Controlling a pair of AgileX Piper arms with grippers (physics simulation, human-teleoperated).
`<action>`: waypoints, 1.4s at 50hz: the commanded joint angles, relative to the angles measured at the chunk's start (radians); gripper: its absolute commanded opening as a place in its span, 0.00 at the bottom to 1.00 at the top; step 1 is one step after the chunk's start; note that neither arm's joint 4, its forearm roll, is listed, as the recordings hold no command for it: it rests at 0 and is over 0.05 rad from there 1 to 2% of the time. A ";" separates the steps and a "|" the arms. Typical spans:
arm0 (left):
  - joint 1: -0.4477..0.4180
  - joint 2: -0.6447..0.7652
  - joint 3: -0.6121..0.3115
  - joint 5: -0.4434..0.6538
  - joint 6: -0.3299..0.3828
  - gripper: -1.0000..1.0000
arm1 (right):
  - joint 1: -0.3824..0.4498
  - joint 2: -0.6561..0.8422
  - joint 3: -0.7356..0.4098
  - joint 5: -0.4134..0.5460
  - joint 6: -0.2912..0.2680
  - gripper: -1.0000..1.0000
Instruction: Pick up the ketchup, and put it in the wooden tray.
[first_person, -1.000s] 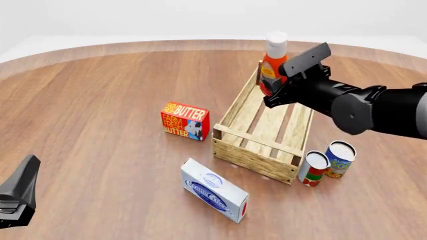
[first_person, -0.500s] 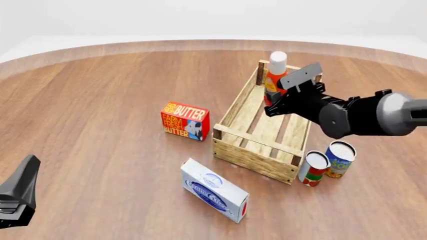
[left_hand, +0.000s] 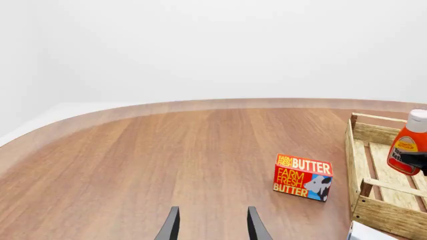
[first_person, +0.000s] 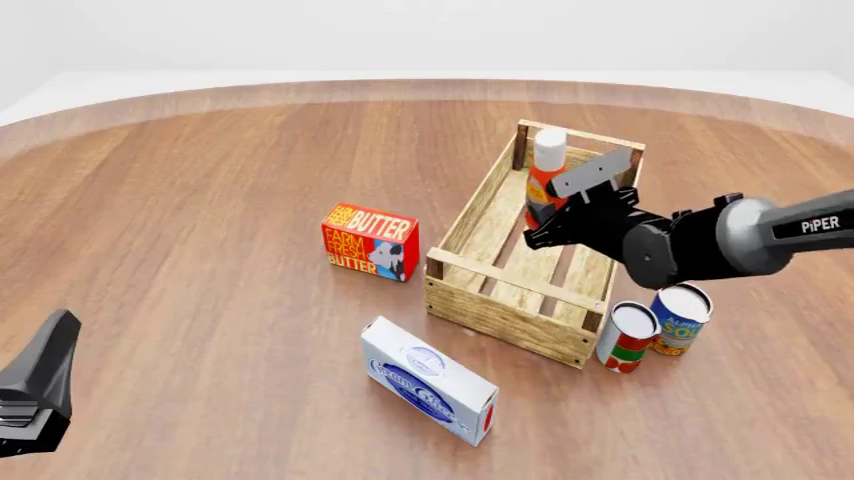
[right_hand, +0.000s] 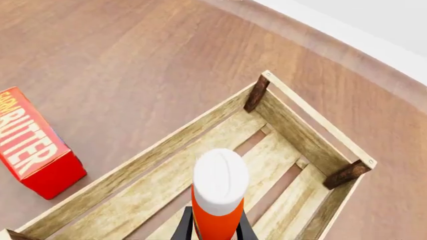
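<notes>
our right hand (first_person: 558, 213) grips the ketchup (first_person: 546, 176) upright inside the wooden tray (first_person: 497, 245), left hand (left_hand: 211, 227) open; next we judge it needs releasing

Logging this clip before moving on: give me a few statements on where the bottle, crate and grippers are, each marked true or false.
1. The right gripper holds the ketchup bottle upright. True.
2. The bottle is over the wooden crate, at its far end. True.
3. The left gripper is closed on the butter box. False: it is open, holds nothing, and sits apart from the box.
4. The two cans stand inside the crate. False: they stand on the table beside its near right corner.
</notes>
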 joint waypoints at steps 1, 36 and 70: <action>0.000 0.000 0.000 0.000 0.000 1.00 | 0.002 0.028 -0.006 -0.021 0.021 0.00; 0.000 0.000 0.000 0.000 0.000 1.00 | -0.011 0.090 -0.005 -0.045 0.016 0.00; 0.000 0.000 0.000 0.000 0.000 1.00 | -0.014 0.138 -0.008 -0.068 0.026 0.00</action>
